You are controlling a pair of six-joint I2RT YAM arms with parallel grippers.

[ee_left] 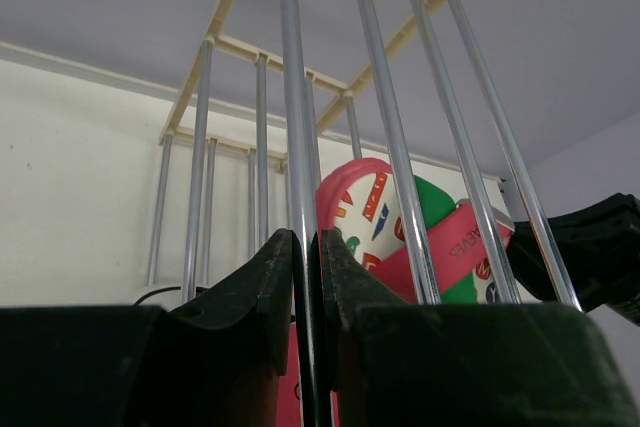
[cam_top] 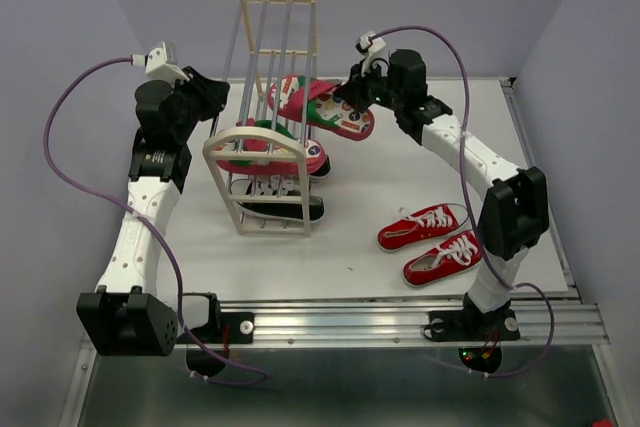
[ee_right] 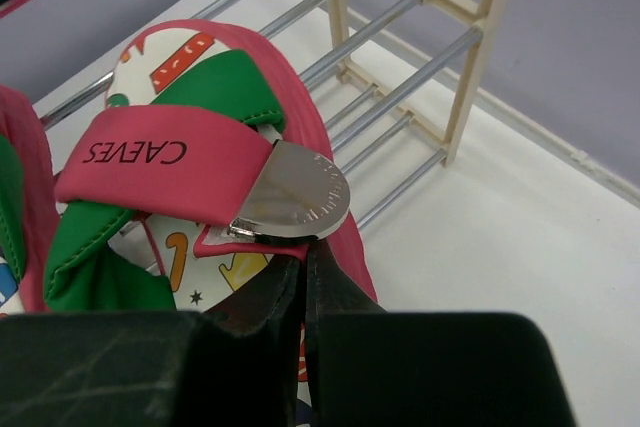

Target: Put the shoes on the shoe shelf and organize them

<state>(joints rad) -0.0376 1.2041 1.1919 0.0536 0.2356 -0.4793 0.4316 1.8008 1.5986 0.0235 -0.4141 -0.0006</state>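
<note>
**Both claws closed at the shelf, red pair on the table**

Nearest the arm bases, the red sneakers [cam_top: 420,228] lie side by side on the white table [cam_top: 400,172], well apart from the shoe shelf [cam_top: 255,132] to their left. On a low tier of the shelf sit the black sneakers [cam_top: 282,203]. A tier above them rests one flip-flop [cam_top: 270,152].

Further back, the second flip-flop [ee_right: 200,147] lies across the silver rods, jutting out to the right. The right gripper [ee_right: 303,257] is on it. Its fingers are pressed together with only a slit between them, tips against the sandal just under a silver tag [ee_right: 295,192]. Whether they nip anything I cannot tell.

On the shelf's left side, the left gripper [ee_left: 305,242] pinches one upright silver rod [ee_left: 297,97] between its fingers.
</note>
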